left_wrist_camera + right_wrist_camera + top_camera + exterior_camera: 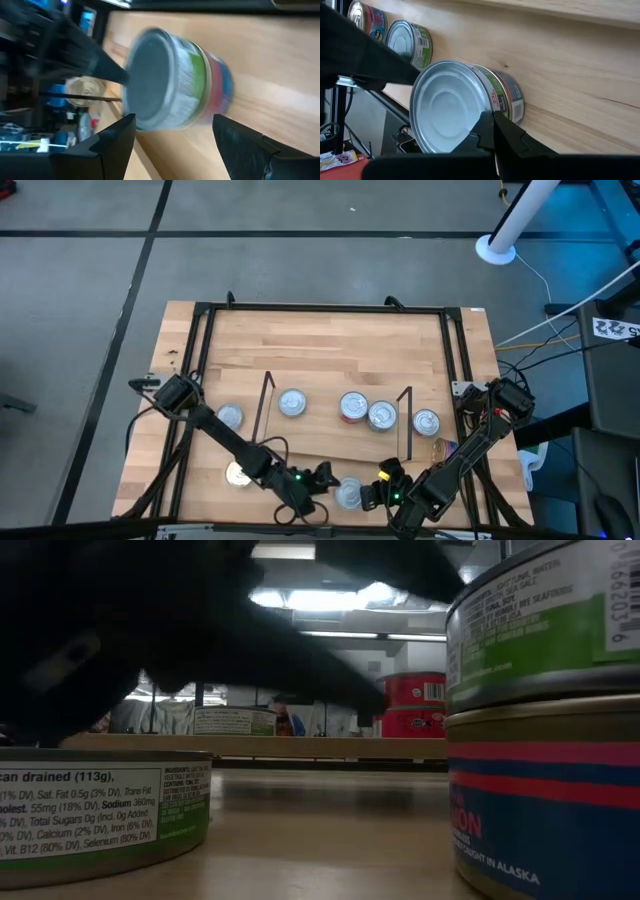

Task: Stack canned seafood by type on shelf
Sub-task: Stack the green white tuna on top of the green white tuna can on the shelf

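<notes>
Tabletop (330, 340): large light-wood surface, black frame round it.

Shelf (335, 435): low board at table centre, black wire uprights at its short ends. On it three silver-topped tins: one (292, 402) toward 9 o'clock, a red-sided one (354, 407) and its touching neighbour (382, 415) toward 3. Off the shelf: one tin (229, 417) just outside the 9 o'clock upright, one (425, 422) just outside the 3 o'clock upright, a gold-topped tin (237, 474) at table 7 o'clock.

Both arms reach in to table 6 o'clock, below the shelf's near edge.

Two-tin stack (348, 494) sits there between the grippers: green-labelled tin on a blue-and-pink one, clear in the left wrist view (172, 82) and at the low view's edge (545, 720).

Left gripper (322, 477): jaws part open, one finger to each side of the stack, nothing gripped. Right gripper (383, 483): fingers clenched together on nothing, tip just beside the top tin's rim.

Judgement: the pair is mismatched by label and stands off the shelf. To do the step well, the left gripper should take only the top tin, jaws square across its sides above the seam, lift straight so the lower tin stays put, and carry over the shelf's edge to a like-labelled tin. The right gripper's closed tip is near enough to knock the stack.
</notes>
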Controlling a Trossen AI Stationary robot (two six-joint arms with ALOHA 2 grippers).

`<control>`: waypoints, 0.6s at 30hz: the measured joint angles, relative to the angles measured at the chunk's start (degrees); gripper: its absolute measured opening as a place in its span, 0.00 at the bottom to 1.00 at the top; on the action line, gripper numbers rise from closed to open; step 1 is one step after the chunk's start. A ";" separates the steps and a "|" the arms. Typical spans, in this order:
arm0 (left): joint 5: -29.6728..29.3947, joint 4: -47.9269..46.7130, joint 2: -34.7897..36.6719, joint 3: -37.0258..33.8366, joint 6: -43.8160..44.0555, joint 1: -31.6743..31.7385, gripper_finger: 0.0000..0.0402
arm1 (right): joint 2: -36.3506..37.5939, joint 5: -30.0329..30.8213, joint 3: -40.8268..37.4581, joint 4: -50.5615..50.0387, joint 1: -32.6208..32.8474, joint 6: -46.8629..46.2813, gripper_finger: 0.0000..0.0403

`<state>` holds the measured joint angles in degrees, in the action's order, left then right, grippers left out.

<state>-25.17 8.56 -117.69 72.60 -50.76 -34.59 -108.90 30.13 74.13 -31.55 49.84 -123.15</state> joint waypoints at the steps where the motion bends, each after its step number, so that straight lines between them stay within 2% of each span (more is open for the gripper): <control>1: 0.09 1.02 0.00 0.00 -0.02 0.11 0.65 | 0.00 -0.03 0.00 0.00 0.00 -0.01 0.01; 18: 3.70 1.55 0.04 0.02 0.05 0.79 0.65 | 0.00 -0.15 -0.02 0.04 0.00 -1.25 0.01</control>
<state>-21.46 10.11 -117.64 72.62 -50.71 -33.80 -108.90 29.98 74.11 -31.51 49.84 -124.40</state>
